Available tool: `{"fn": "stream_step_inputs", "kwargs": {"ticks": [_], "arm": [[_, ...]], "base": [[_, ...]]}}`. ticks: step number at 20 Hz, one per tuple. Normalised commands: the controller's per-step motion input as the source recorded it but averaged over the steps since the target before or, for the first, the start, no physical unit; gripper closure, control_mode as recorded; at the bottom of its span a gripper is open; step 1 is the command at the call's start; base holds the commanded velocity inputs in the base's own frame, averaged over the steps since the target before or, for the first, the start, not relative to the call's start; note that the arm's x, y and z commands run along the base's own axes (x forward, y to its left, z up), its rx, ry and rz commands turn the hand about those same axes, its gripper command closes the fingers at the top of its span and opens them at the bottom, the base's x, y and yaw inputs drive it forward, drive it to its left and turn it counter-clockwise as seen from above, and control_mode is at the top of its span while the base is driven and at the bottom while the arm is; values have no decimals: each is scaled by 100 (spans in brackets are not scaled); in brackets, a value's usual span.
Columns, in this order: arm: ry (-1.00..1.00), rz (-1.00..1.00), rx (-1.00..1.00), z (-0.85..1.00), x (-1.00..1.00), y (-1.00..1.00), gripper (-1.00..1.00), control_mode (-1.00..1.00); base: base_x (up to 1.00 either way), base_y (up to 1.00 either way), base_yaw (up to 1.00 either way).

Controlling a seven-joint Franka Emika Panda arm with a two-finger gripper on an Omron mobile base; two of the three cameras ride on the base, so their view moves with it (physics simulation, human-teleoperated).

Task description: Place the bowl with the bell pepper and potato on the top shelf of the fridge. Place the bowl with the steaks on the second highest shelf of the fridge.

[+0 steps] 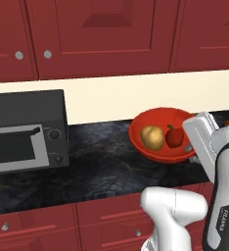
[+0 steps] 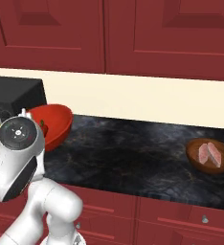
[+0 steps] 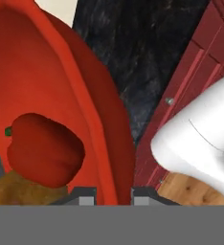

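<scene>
Gripping the first bowl's rim, neither bowl shelved yet.
Gripper (image 3: 114,195) is straddling the near wall of the bowl with the bell pepper and potato (image 1: 158,122), fingers either side of the rim, apparently clamping it; bowl seems to be tilting above the dark counter (image 1: 97,166), bell pepper (image 1: 174,137) and potato (image 1: 152,137) inside. Bowl with the steaks (image 2: 210,165) is sitting well apart on the counter, untouched. Both placements remaining.
</scene>
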Motion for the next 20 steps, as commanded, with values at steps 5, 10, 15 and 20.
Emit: {"fn": "stream_step_inputs", "kwargs": {"ticks": [5,10,15,20], "arm": [[0,0,2,0,-11,0,100,-100],[1,0,0,0,-20,0,100,100],[0,0,0,0,0,0,100,100],[0,0,0,0,0,0,100,100]], "base": [[0,0,0],[-46,0,0],[-66,3,6],[-39,8,13]]}}
